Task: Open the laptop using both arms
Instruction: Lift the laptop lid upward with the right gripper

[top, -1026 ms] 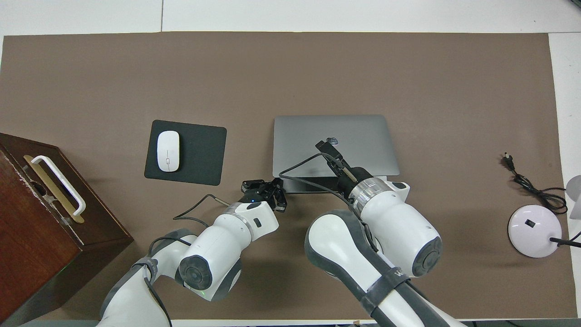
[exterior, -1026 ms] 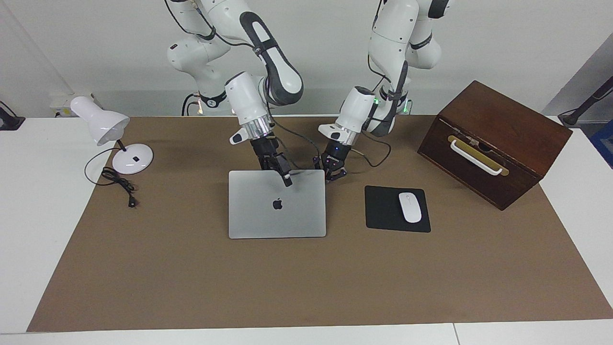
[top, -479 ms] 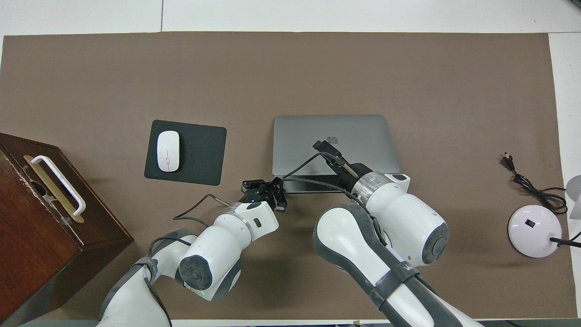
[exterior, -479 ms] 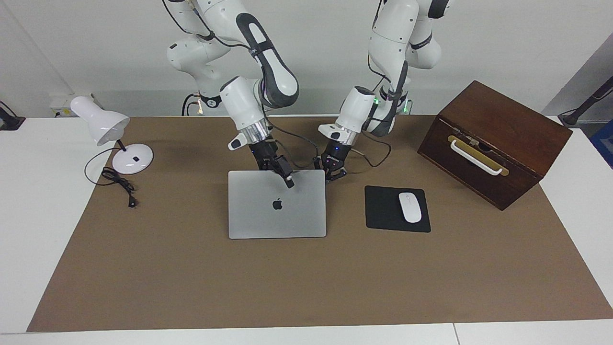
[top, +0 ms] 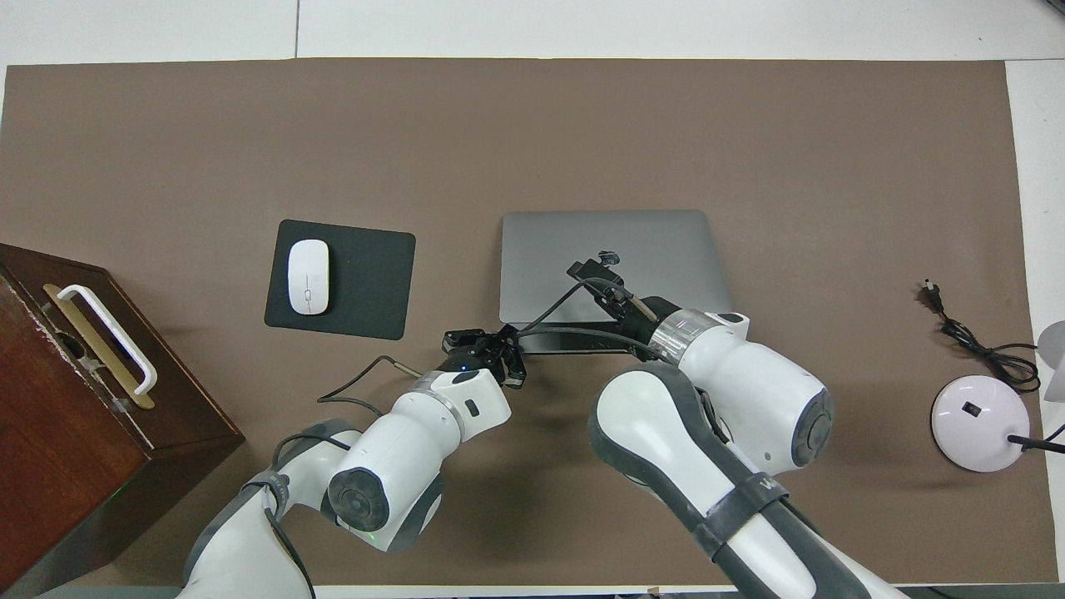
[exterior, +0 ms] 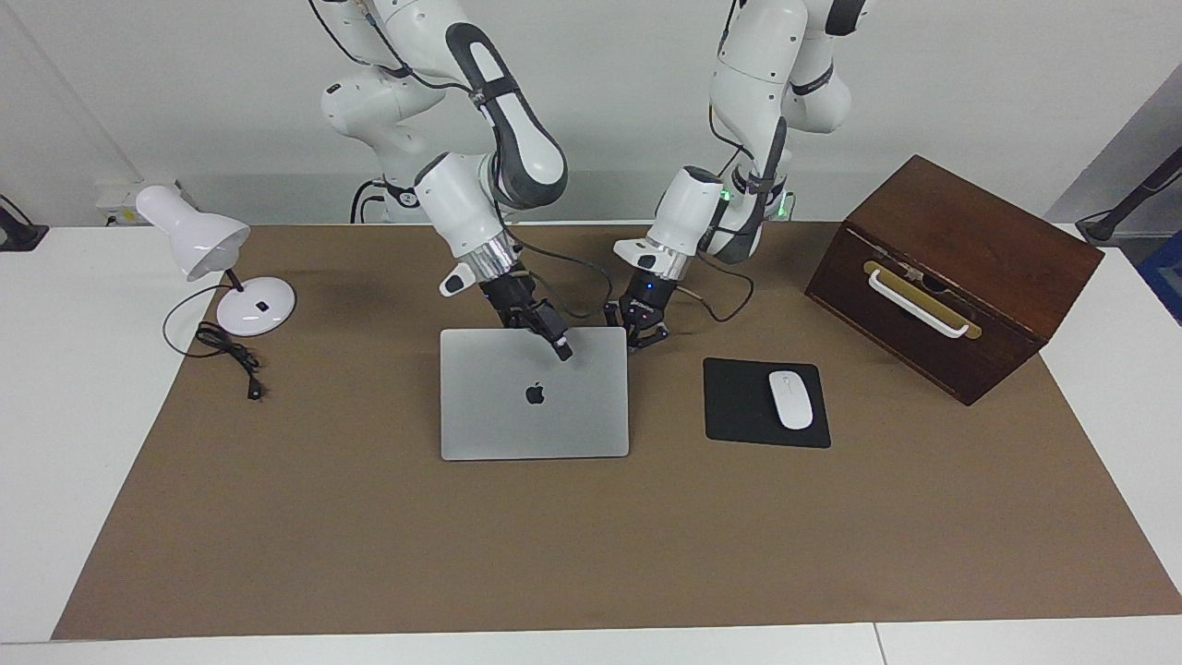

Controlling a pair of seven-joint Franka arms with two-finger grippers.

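Note:
The silver-grey laptop [exterior: 517, 425] [top: 549, 249] stands partly open in the middle of the brown mat, its logo facing up. A dark strip shows along its edge nearer the robots in the overhead view. My right gripper [exterior: 560, 350] [top: 581, 270] is open and slants down onto the lid, its tip beside the logo. My left gripper [exterior: 644, 338] [top: 499, 353] is shut and sits low at the laptop's corner nearest the robots, toward the left arm's end. Whether it touches that corner I cannot tell.
A black mouse pad [exterior: 739, 406] with a white mouse [exterior: 790, 399] lies beside the laptop toward the left arm's end. A brown wooden box [exterior: 951, 277] with a white handle stands past it. A white desk lamp [exterior: 249, 305] and its cord [exterior: 231, 356] are at the right arm's end.
The right arm's wrist has swung toward its own end of the table and its gripper tip has slid slightly along the lid away from the logo. The left arm has not moved.

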